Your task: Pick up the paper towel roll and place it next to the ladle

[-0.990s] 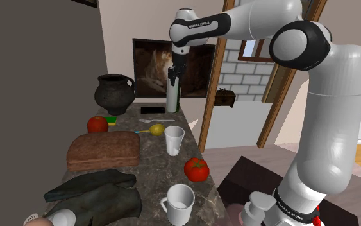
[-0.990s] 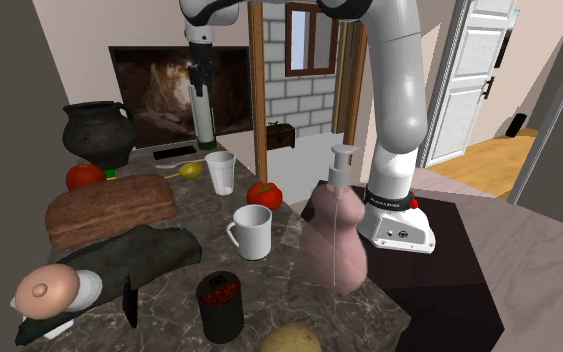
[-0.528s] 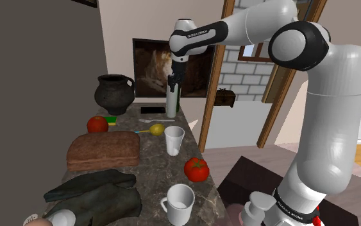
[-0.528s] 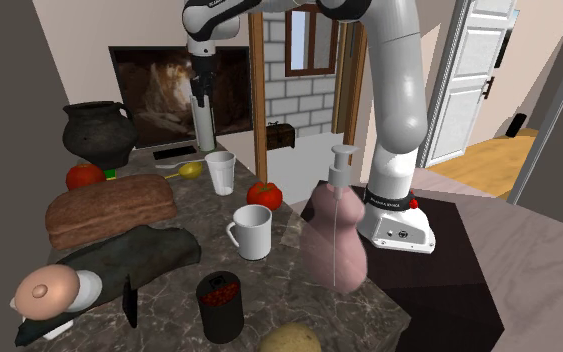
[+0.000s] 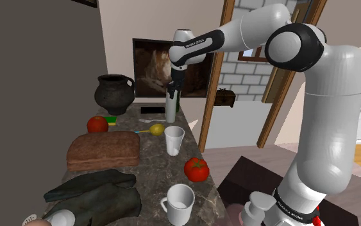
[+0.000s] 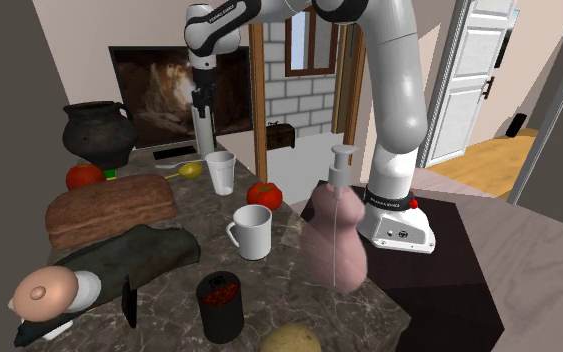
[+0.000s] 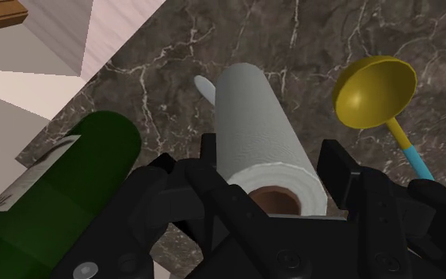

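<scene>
Two things on the surface [image 5: 148, 164] decide your coming move, and I take them across the shoulder view from its left. First is the ladle [image 5: 156, 129], lying flat, its yellow bowl towards the roll and its thin blue handle running off to that view's left. Next, a little to the right and farther from the camera, the paper towel roll [image 5: 170, 110] is held upright near the surface's far edge, close to the ladle's bowl but not touching it. Its long axis is vertical.

Your claw [image 5: 171, 94] hangs directly above the roll and points straight down along that axis. In the wrist view the fingers [image 7: 333, 162] are spread apart with the roll's upper end between them, each lying close against a side of the white cylinder. I judge that they clamp it, since the roll has moved along with the claw.

A dark green bottle [image 7: 70, 182] stands just beside the roll, on the side away from the ladle. So the carry should be short: bring the roll down next to the ladle, then let go. Farthest right and nearer the camera, a white cup [image 5: 174, 139] stands close to the ladle's bowl, so mind it when you set the roll down.
</scene>
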Available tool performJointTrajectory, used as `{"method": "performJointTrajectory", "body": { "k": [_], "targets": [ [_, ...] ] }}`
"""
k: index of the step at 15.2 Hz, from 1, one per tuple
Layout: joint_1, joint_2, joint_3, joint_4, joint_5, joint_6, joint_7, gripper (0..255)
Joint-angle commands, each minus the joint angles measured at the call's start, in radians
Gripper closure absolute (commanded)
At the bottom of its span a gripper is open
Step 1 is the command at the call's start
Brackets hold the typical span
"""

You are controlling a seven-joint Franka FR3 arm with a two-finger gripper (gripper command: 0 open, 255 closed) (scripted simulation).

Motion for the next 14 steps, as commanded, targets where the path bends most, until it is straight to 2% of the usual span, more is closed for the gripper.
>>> {"method": "performJointTrajectory", "body": {
  "k": [1,9,10,14],
  "targets": [
    [0.001,0.003,0.001,-0.032,0.0,0.035,0.002,255],
    [0.001,0.003,0.001,-0.032,0.0,0.035,0.002,255],
    [0.001,0.003,0.001,-0.032,0.0,0.035,0.002,0],
    [0.001,0.003,0.001,-0.032,0.0,0.035,0.002,0]
  ]
}}
